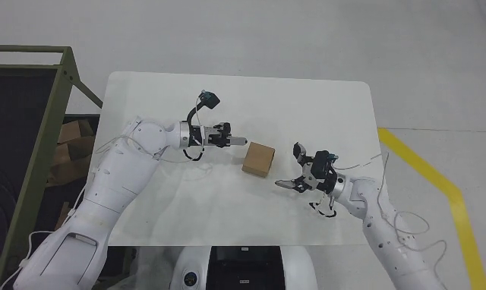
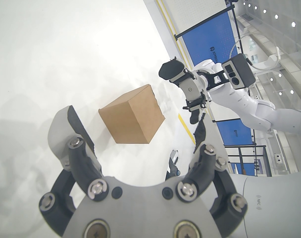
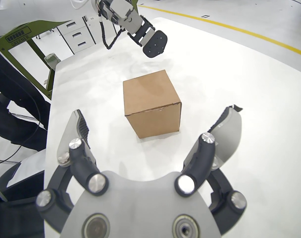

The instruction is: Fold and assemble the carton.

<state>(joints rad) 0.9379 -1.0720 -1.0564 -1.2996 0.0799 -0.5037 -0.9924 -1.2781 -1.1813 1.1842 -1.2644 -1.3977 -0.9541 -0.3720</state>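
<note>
A small brown carton [image 1: 259, 159] stands closed as a cube in the middle of the white table [image 1: 319, 100]. My left gripper [image 1: 238, 140] hovers just left of it and is open, its fingers pointing toward the carton [image 2: 132, 115] with a gap to it. My right gripper [image 1: 295, 168] sits a little to the carton's right, also open and holding nothing. From the right wrist the carton [image 3: 151, 105] stands ahead of the spread fingers [image 3: 78, 125], with the left gripper [image 3: 154, 43] above its far side. The right gripper [image 2: 184, 92] faces the left wrist camera beyond the carton.
A green-framed cart [image 1: 64, 77] with flat cardboard pieces [image 1: 72, 142] stands off the table's left edge. A yellow floor line [image 1: 425, 168] runs to the right of the table. Bare table surface lies all around the carton.
</note>
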